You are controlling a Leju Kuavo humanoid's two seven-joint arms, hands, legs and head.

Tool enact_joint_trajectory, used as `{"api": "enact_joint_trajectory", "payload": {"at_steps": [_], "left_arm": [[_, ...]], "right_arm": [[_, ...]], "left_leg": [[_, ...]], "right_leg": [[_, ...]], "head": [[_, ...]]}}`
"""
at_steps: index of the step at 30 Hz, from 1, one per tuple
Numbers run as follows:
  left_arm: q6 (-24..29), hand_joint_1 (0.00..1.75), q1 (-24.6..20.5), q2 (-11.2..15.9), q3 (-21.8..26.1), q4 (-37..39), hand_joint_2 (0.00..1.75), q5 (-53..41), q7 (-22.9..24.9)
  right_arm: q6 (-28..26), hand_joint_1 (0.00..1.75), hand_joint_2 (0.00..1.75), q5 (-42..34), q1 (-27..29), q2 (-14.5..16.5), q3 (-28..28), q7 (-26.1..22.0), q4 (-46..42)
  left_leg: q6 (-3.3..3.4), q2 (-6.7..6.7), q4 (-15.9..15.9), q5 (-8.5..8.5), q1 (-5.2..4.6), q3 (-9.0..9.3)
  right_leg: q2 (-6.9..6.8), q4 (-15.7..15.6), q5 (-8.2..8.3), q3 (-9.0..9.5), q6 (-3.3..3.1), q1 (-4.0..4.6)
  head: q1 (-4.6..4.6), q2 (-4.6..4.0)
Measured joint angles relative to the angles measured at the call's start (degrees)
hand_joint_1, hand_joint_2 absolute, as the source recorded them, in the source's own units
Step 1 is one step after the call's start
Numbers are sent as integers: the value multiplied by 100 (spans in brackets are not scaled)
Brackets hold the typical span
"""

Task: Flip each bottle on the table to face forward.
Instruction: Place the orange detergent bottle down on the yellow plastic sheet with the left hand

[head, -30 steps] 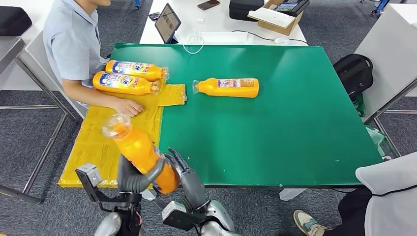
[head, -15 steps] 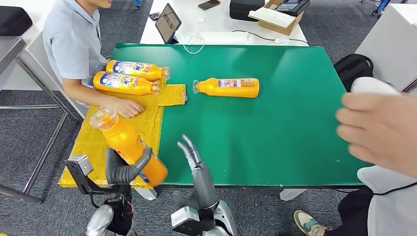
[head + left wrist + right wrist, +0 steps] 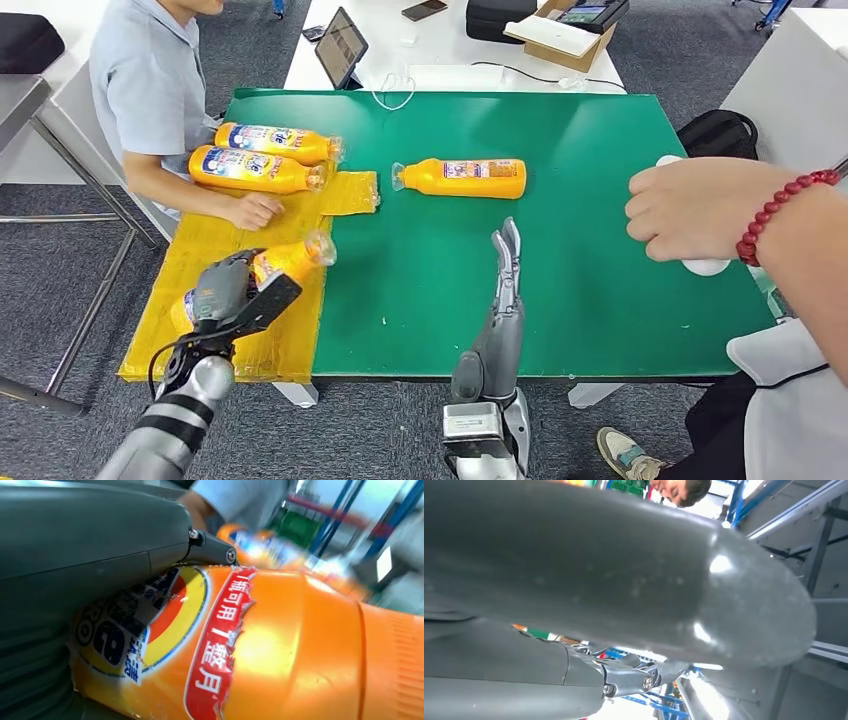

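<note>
The bottle [image 3: 280, 645] held in the left hand [image 3: 75, 580] has a torn label: a red band reads 一瓶可用一整月 in white, and beside it there's a big dark "e" on a yellow-orange circle (the other letters are cut off). The labels on the other bottles on the table are too small to read in the head view.

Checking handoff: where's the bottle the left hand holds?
Head view: the bottle lies in the left hand over the yellow mat, near the table's front-left.
</note>
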Motion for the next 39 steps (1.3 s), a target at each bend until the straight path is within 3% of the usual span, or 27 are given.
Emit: {"api": "enact_joint_trajectory", "payload": {"at_steps": [4,9,10,13,14,16,20,24,27,31,34,38,39], "left_arm": [[-604,175,-707,-2,-141,1136,175,-368,223],[-1234,168,-1254,-41,-201,1932,175,-191,203],[-1297,137,-1316,-42,-205,2021,175,-144,192],[-1370,13,-1427,-45,-217,2211,175,-88,160],[-1406,1,-1444,-46,-219,2255,175,-51,116],[-1520,0,-1448,-46,-200,2305,175,158,-99],[-1994,0,-1330,-54,44,2201,175,1179,-987],[-2602,0,-778,-86,413,1418,175,2554,-1632],[-2326,0,-219,-110,525,537,175,3125,-1674],[-1897,0,352,-121,593,-631,0,3935,-1803],[-1465,0,636,-144,647,-1509,0,4504,-2138],[-1085,0,948,-195,746,-2636,175,5000,-2583],[-1022,0,1007,-213,772,-2873,175,5115,-2649]], "right_arm": [[0,0,0,-182,-65,0,-1,1,70],[0,0,0,-222,-81,-1,-10,2,191],[0,0,0,-210,-80,-1,-14,2,206],[0,0,0,-191,-80,0,-25,2,240],[0,0,0,-190,-79,0,-33,2,250],[0,0,0,-178,-76,-1,-71,2,266],[0,0,0,-169,-68,-9,-143,2,281],[-1,0,0,-149,-45,-44,-185,2,294],[-1,0,0,20,10,-47,-301,2,297],[-2,0,0,458,34,-51,-581,2,302],[-1,0,0,759,-60,-153,-795,4,439],[33,0,175,1127,-441,-553,-1037,159,1032],[64,0,175,1328,-564,-678,-1086,264,1215]], "left_leg": [[0,-7,-1,-1,-1,4],[-2,-8,-2,-1,-1,20],[-2,-9,-2,0,-1,24],[-7,-8,-3,2,0,32],[-8,-8,-3,3,0,33],[-11,-7,-3,6,0,34],[-13,-14,-3,8,-2,34],[-12,-16,-3,7,-6,32],[-12,-10,-2,7,-7,21],[-11,-11,0,8,-6,5],[-11,-10,-1,7,-4,2],[-11,-13,0,7,-5,-1],[-11,-13,0,8,-6,-2]], "right_leg": [[0,1,0,8,0,0],[-1,6,-1,18,-1,0],[-1,8,-1,22,-1,1],[0,12,-2,26,-2,1],[0,14,-2,27,-3,1],[0,16,1,27,-6,1],[-8,16,5,31,-15,-1],[-18,13,3,30,-16,-3],[-17,11,4,16,-16,-3],[-17,12,6,0,-16,-2],[-17,12,6,-1,-16,-1],[-17,11,6,-2,-16,-1],[-17,11,7,-2,-16,-2]], "head": [[0,0],[-1,0],[-1,0],[-2,0],[-2,0],[-1,0],[-2,0],[-1,0],[1,0],[0,0],[-2,0],[1,0],[0,0]]}}
